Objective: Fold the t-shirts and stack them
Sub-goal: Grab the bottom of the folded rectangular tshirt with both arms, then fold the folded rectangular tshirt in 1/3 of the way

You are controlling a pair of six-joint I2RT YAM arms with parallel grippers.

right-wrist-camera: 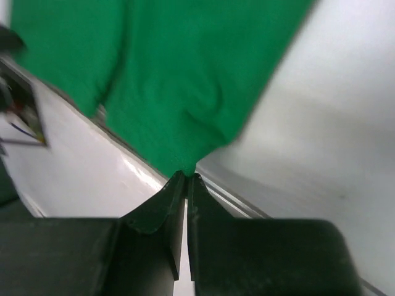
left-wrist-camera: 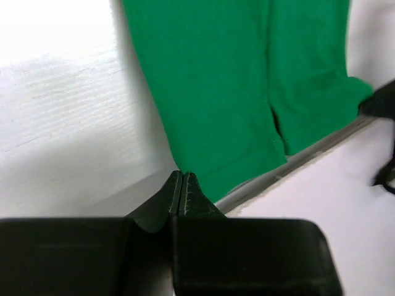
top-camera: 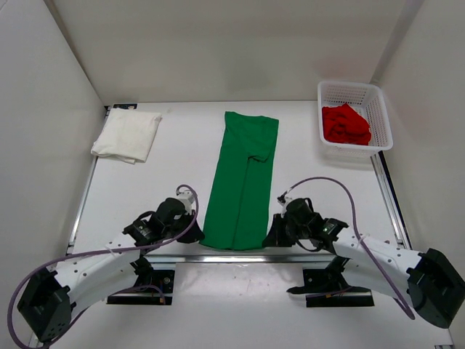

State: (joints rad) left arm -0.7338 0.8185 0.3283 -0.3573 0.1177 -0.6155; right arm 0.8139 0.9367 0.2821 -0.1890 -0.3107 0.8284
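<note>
Fold: green t-shirt (top-camera: 240,182) hem is to be lifted level
Left pincer (left-wrist-camera: 183,182): closed, hold unclear
Right pincer (right-wrist-camera: 187,179): closed on hem corner

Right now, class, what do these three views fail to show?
- Left gripper: in the top view its own wrist covers the jaws.
- Right gripper: whether it pinches the green shirt; right wrist view blurred.
- Red shirt: bunched in the basket, underside hidden, top view.

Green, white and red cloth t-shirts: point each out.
Green cloth t-shirt (top-camera: 243,182): top external view, mid-length.
White cloth t-shirt (top-camera: 127,136): top external view, centre.
Red cloth t-shirt (top-camera: 346,125): top external view, heap's centre.
</note>
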